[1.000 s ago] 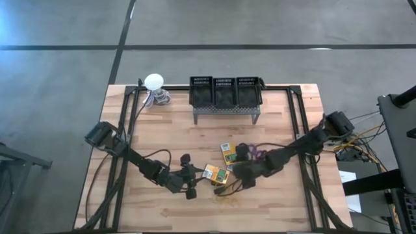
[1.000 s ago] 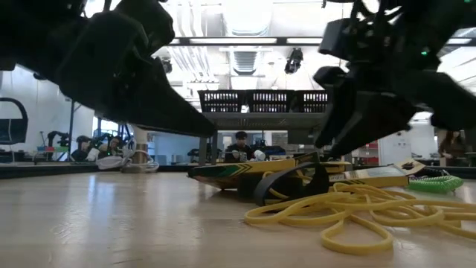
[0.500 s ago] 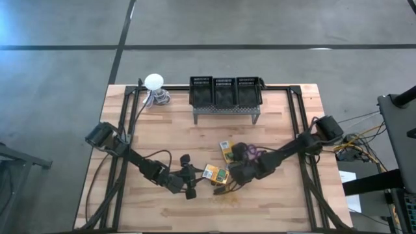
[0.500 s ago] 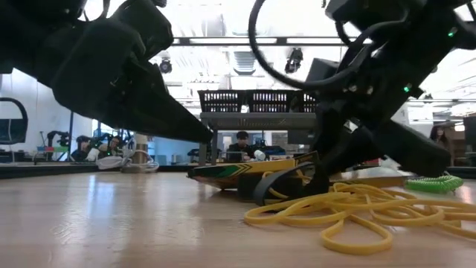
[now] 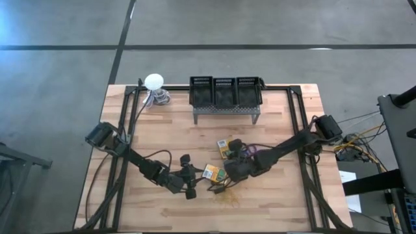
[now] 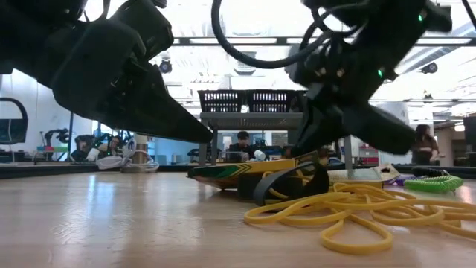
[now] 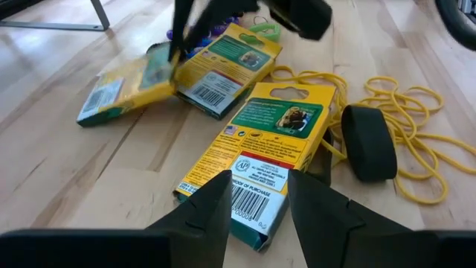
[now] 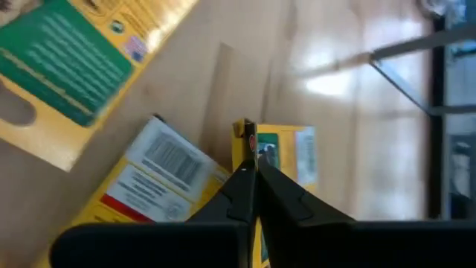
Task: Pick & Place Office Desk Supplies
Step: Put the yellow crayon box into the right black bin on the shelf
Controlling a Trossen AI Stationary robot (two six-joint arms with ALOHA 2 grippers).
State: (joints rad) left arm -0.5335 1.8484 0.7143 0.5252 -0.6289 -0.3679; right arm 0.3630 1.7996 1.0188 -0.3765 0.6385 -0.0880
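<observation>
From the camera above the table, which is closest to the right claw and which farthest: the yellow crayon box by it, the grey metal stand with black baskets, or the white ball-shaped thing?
From the right gripper:
1. Yellow-and-green crayon box, just beside it toward the left arm.
2. Grey perforated metal stand holding black baskets, at the table's far edge, middle.
3. White ball-shaped object, at the far left corner.

The right hand (image 8: 251,173) covered part of a thin crayon box (image 8: 277,160). At the desk's (image 5: 162,130) three o'clock side, purple and green rings (image 6: 428,181) were too small to separate.
</observation>
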